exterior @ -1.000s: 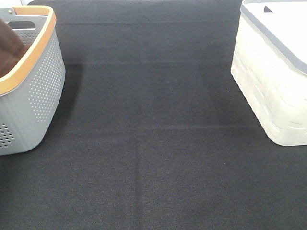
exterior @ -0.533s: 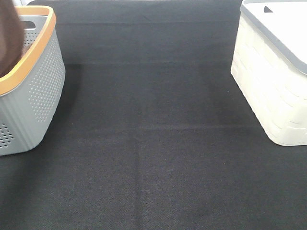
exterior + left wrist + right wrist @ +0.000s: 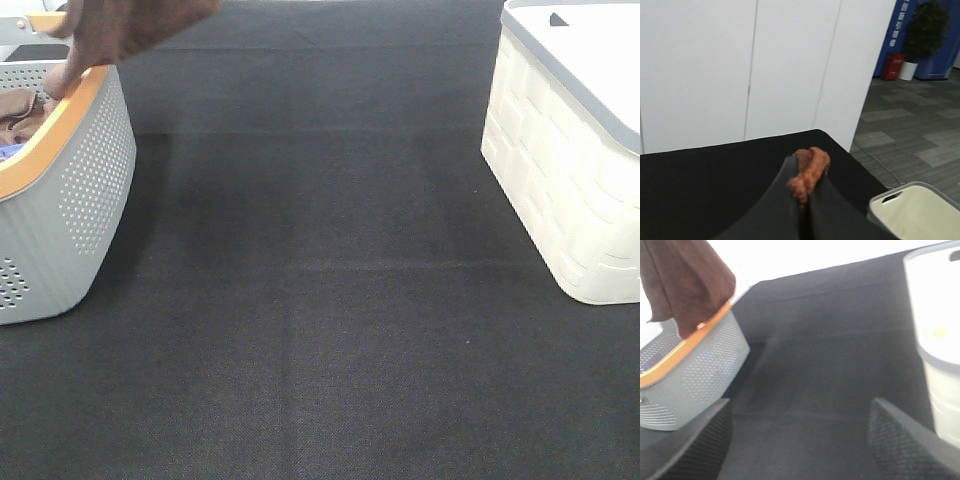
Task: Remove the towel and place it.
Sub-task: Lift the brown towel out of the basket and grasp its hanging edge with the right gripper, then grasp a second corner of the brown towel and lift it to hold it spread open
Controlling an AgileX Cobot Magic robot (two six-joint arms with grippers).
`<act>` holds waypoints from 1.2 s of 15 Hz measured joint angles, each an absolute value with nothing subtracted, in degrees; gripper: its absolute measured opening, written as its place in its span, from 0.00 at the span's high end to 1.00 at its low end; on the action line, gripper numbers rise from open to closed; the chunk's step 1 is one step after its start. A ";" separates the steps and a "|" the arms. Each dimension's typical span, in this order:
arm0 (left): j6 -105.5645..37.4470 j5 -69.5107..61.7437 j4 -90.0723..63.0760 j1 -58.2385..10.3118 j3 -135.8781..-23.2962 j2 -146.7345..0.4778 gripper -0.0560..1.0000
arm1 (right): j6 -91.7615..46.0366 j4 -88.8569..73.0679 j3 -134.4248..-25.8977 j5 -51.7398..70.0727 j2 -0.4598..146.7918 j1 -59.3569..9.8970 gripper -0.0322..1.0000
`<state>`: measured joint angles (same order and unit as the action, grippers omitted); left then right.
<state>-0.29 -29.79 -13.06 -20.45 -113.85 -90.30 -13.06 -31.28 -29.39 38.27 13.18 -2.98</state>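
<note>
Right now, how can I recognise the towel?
Find the grey, orange-rimmed basket on the left of the black table. The towel hangs from my left gripper above its far end, reddish-brown. The other brown cloth lies crumpled inside the basket.

The towel (image 3: 130, 25) is fuzzy matt cloth, the basket (image 3: 85, 170) perforated grey plastic with a smooth orange rim, the table (image 3: 320, 330) coarse matt black weave, the bin (image 3: 570, 180) embossed white plastic.
</note>
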 joint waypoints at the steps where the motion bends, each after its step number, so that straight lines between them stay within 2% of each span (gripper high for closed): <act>1: -0.29 -29.39 -13.06 -22.80 -113.85 -90.30 0.95 | -19.48 -35.81 -29.79 37.24 17.53 -2.98 0.29; 7: 0.00 -28.59 -13.01 -31.05 -113.85 -94.88 0.95 | -60.50 -59.42 -40.85 41.14 43.72 -3.15 0.30; 8: 0.00 -28.53 -13.06 -31.86 -113.85 -95.86 0.95 | -63.83 -61.82 -42.63 41.14 46.75 -4.53 0.31; 11: 0.00 -27.04 -13.06 -34.78 -113.85 -98.89 0.95 | -71.91 -65.43 -45.66 35.87 53.57 -14.73 0.32; 15: 0.00 -24.01 -13.06 -38.04 -113.85 -100.67 0.95 | -75.80 -65.60 -46.01 16.39 63.54 -29.51 0.32; 18: 0.00 -22.17 -13.01 -38.73 -113.85 -100.67 0.95 | -75.75 -66.46 -46.01 9.45 68.47 -31.80 0.32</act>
